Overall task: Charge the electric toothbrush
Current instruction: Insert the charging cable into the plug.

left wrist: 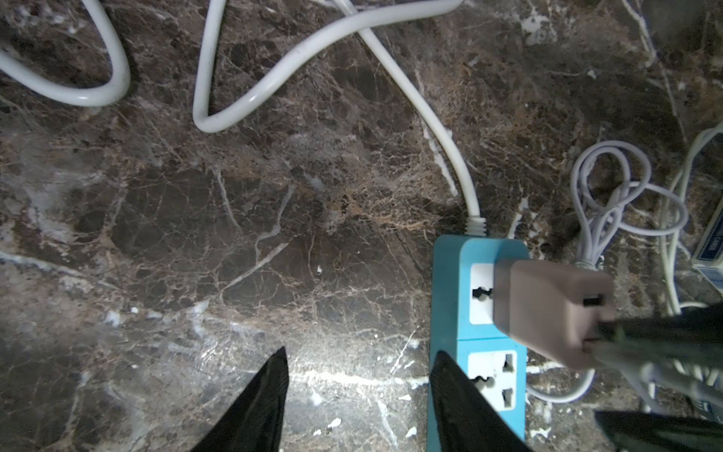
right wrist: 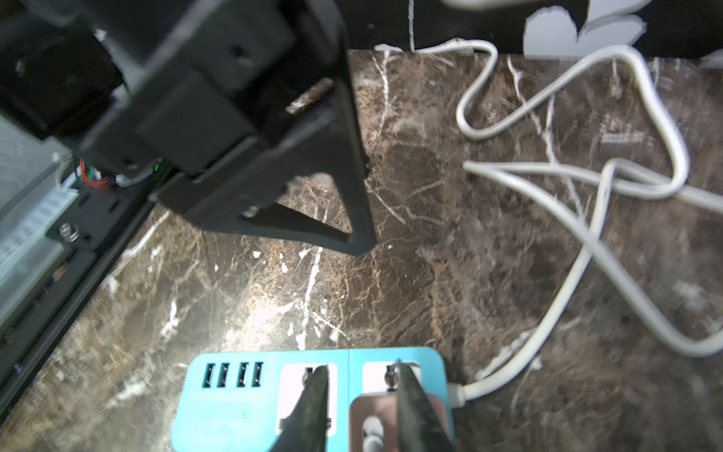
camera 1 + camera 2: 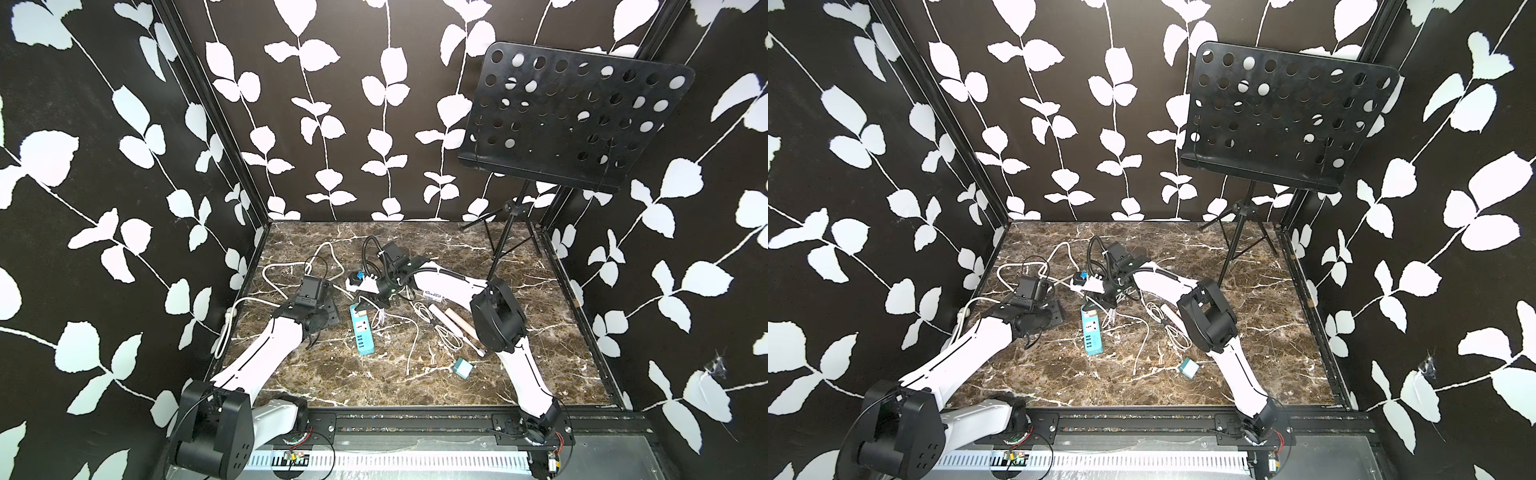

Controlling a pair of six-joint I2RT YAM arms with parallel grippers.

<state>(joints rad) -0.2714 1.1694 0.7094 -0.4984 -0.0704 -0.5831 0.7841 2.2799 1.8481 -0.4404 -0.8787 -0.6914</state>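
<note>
The blue power strip (image 3: 360, 334) (image 3: 1093, 336) lies mid-table. A beige plug (image 1: 547, 309) (image 2: 375, 407) sits in its socket nearest the cord, and a thin white cable (image 3: 412, 332) trails off it. My right gripper (image 2: 360, 366) (image 3: 366, 308) hovers over that end, open, with one finger across the plug and the other over the neighbouring socket. My left gripper (image 1: 358, 375) (image 3: 334, 322) is open just left of the strip; one finger overlaps the strip's edge and bare marble lies between the two. The pale toothbrush (image 3: 442, 318) rests to the right beside my right arm.
The strip's thick white cord (image 3: 291, 266) loops at the back left. A bundled white cable lies against the toothbrush. A small teal box (image 3: 462, 368) sits front right. A black music stand (image 3: 573, 120) stands back right.
</note>
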